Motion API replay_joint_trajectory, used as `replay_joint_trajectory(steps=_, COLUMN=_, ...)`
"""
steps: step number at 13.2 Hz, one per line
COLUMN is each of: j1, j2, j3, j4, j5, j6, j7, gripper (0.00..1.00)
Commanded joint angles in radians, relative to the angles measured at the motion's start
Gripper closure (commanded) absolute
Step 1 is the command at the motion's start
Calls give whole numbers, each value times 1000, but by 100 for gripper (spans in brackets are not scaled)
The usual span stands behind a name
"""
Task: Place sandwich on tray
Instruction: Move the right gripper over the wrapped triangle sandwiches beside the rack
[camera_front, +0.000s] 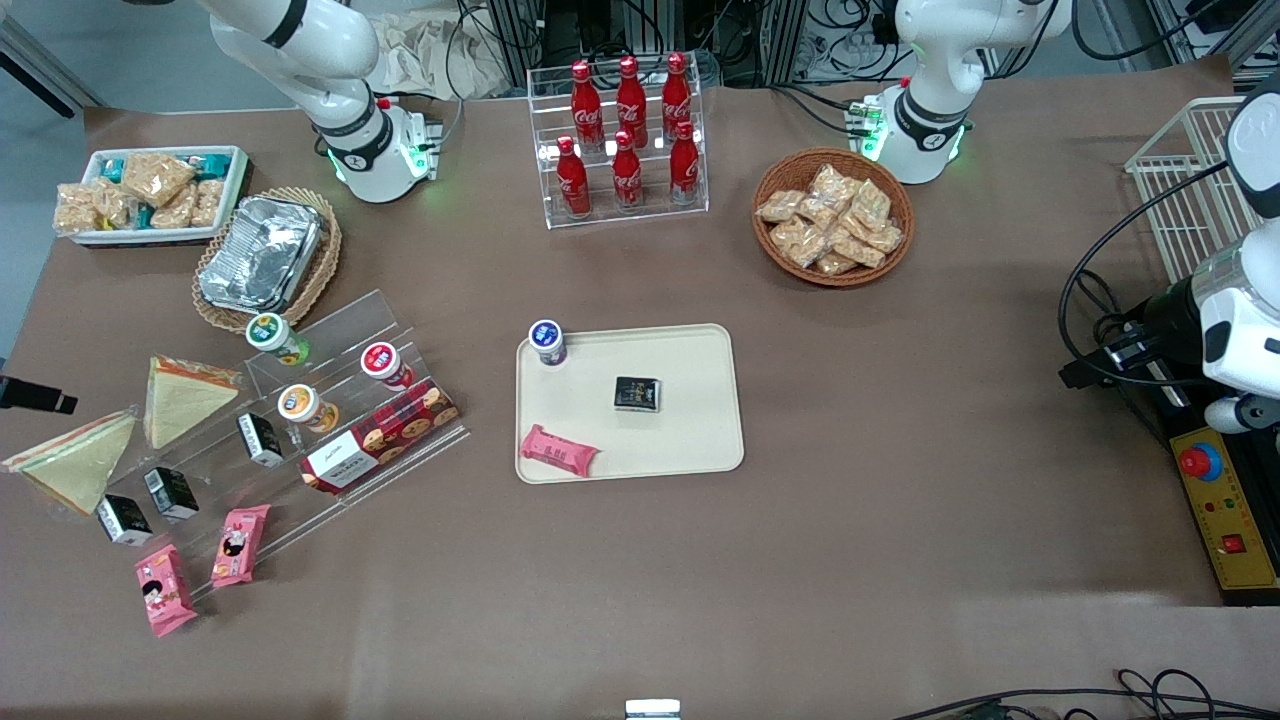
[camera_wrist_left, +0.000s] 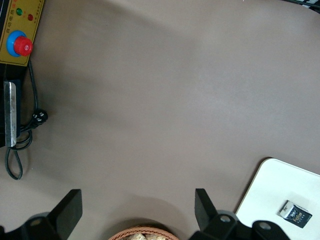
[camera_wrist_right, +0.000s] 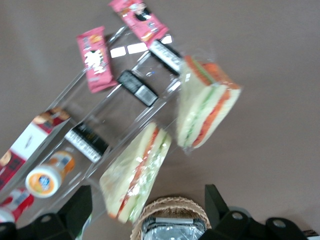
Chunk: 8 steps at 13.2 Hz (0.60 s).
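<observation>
Brown surface (camera_front: 900, 400) set with snacks; the right arm's jaws are spread wide, holding nothing.
Toward the working arm's end, the sandwich (camera_front: 185, 398) lies against the clear tiered stand (camera_front: 400, 330), just beside a second wedge (camera_front: 70, 462). The jaws hang above both. Well apart sits the cream tray (camera_front: 690, 440), carrying a pink packet (camera_front: 558, 451).

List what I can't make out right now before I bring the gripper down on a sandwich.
1. Gripper: mostly cut off at the front view's left edge; the right wrist view shows it open above the sandwich, height unclear.
2. Foil container: cut off by the right wrist view's edge.
3. Small black box: print too small in the front view.
4. Tray: mostly cut off in the left wrist view.
</observation>
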<state>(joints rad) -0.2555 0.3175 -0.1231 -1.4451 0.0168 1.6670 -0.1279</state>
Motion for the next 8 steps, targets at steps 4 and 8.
replay_joint_trajectory(steps=4, j1=-61, j2=123, j3=-43, j4=6, j5=-9, j6=232, j7=-36, gripper=1)
replay_joint_trajectory(steps=8, j1=-67, j2=175, j3=-41, j4=0, j5=15, j6=253, j7=-33, gripper=1)
